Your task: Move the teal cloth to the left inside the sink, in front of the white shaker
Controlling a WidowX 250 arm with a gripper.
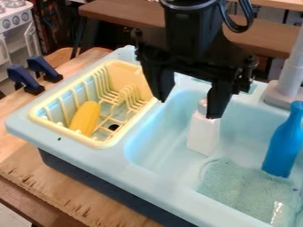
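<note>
Camera view: gripper (188,107), fingers apart, hangs over sink (154,188) near upright white bottle (202,133); raised sides let dish rack (66,131) contain yellow toy (86,118).

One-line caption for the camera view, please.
Open gripper over a toy sink with a white bottle, a blue bottle and a yellow rack.

The black two-finger pincer (187,108) hangs from the black robot arm (192,33), pointing down above the pale-blue plastic sink (148,186), fingers spread wide.

Brightly lit, soft shadows — glare in sink (123,174)
</note>
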